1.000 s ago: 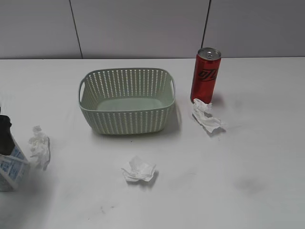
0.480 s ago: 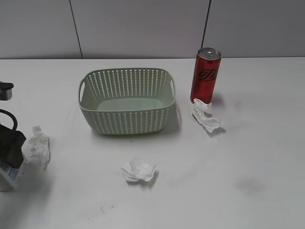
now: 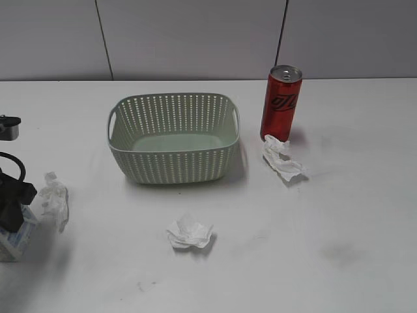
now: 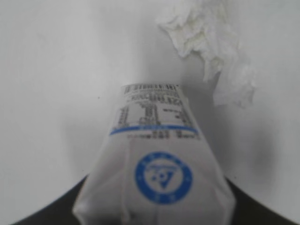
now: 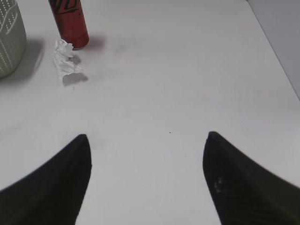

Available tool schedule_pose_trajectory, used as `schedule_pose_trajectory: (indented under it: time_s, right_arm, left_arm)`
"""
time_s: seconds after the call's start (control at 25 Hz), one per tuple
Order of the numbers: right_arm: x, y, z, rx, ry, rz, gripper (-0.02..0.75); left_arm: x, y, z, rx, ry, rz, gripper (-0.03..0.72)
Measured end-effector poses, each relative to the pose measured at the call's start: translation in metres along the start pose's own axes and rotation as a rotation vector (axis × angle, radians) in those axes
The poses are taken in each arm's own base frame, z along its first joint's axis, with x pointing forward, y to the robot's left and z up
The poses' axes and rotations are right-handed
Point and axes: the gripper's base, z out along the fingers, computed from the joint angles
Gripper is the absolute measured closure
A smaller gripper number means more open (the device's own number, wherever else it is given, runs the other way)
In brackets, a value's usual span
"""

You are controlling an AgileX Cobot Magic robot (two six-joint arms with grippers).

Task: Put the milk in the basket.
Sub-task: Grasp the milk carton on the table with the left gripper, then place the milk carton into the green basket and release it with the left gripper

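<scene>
The milk, a small white carton with blue print, stands at the table's far left edge. My left gripper is down over its top. In the left wrist view the carton fills the space between the dark jaws, which press on both its sides. The pale sage-green basket stands empty at centre back, well to the right of the milk; its corner shows in the right wrist view. My right gripper is open and empty above bare table, out of the exterior view.
A red can stands right of the basket. Crumpled tissues lie next to the milk, in front of the basket and by the can. The table's right edge is near my right gripper.
My left gripper has come down over the milk carton, covering more of it. The carton stays on the table. The basket, can and tissues have not moved.
</scene>
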Motion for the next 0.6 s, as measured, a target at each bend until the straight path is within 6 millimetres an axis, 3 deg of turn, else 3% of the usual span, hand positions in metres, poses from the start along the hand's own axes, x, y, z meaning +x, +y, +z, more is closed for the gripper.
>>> schedule_pose_trajectory:
  time_s: [0.2,0.32,0.6]
  right_arm:
    - [0.000,0.000,0.000,0.000,0.000,0.000,0.149]
    - [0.000,0.000,0.000,0.000,0.000,-0.001,0.149]
    - [0.000,0.000,0.000,0.000,0.000,0.000,0.149]
  left_arm:
    - [0.002,-0.001,-0.003,0.003,0.012,0.002,0.356]
    - [0.004,-0.002,-0.014,0.009,0.028,0.008,0.358]
    - [-0.014,-0.009,-0.077,0.029,0.029,0.036,0.358]
